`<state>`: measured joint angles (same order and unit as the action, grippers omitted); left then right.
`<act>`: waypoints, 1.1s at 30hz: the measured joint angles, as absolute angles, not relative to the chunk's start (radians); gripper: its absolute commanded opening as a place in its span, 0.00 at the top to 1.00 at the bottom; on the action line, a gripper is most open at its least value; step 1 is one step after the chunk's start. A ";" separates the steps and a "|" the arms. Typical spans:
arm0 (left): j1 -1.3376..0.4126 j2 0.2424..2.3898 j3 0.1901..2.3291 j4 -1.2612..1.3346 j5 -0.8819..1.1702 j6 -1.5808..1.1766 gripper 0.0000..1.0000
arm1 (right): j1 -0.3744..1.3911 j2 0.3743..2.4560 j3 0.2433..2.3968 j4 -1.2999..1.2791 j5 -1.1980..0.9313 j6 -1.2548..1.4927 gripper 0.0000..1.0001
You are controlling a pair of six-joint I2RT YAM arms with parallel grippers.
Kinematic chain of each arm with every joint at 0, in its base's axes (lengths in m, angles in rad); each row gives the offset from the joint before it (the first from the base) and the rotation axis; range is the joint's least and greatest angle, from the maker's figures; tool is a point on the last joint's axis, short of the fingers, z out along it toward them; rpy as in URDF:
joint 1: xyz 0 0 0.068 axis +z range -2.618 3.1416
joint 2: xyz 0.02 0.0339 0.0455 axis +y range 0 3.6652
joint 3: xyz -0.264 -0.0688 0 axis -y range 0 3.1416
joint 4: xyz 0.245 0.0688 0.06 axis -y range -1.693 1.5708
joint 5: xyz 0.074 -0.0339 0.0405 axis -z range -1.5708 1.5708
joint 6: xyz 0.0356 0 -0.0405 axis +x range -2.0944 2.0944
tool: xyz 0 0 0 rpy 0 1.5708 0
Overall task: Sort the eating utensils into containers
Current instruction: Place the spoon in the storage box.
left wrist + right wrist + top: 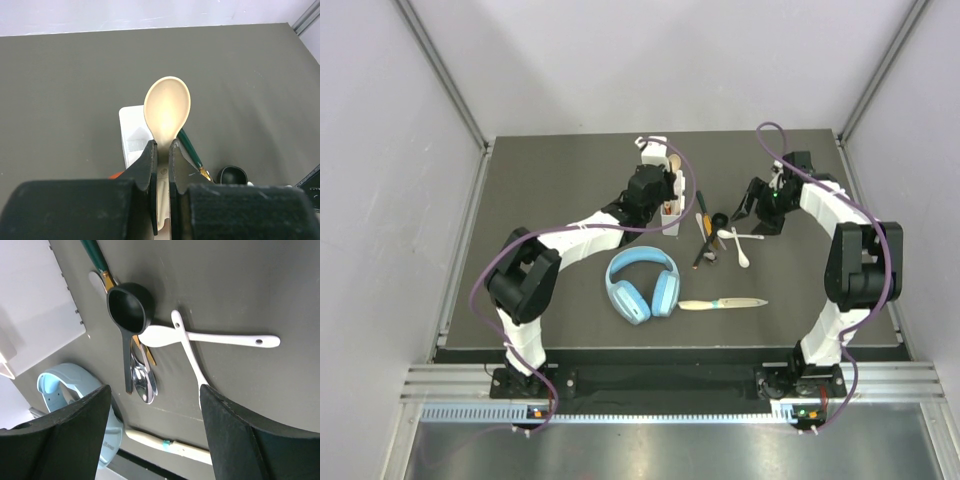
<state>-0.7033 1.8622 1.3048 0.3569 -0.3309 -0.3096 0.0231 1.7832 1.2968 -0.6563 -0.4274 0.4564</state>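
Two end effectors: left end effector (161, 146) clenched on a cream spoon (167, 109), bowl up, over the caddy (673, 208); right end effector (154, 390) released, holding nothing, above loose utensils (710, 240) right of the caddy.
Loose utensils: black scoop (127, 307), two crossed white spoons (200, 337).
Desk (560, 180): dark grey, matte.
Room: pale walls (650, 60) behind the caddy.
Hard to make out: caddy's compartments, partly hidden by the left arm.

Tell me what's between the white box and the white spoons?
A black scoop, a green-handled utensil and a silver spoon, clearest in the right wrist view.
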 measured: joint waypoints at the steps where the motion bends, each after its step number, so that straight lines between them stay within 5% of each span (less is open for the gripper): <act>1: -0.703 1.862 1.305 0.361 -0.331 -0.309 1.00 | 0.023 1.782 1.295 -0.657 -0.427 0.456 0.28; 17: -0.706 1.917 1.247 0.408 -0.322 -0.312 0.99 | 0.023 1.779 1.289 -0.659 -0.427 0.453 0.28; 26: -0.707 1.916 1.225 0.406 -0.310 -0.318 0.61 | 0.023 1.775 1.269 -0.661 -0.420 0.452 0.28; 33: -0.709 1.872 1.225 0.369 -0.305 -0.319 0.57 | 0.023 1.774 1.263 -0.658 -0.420 0.453 0.28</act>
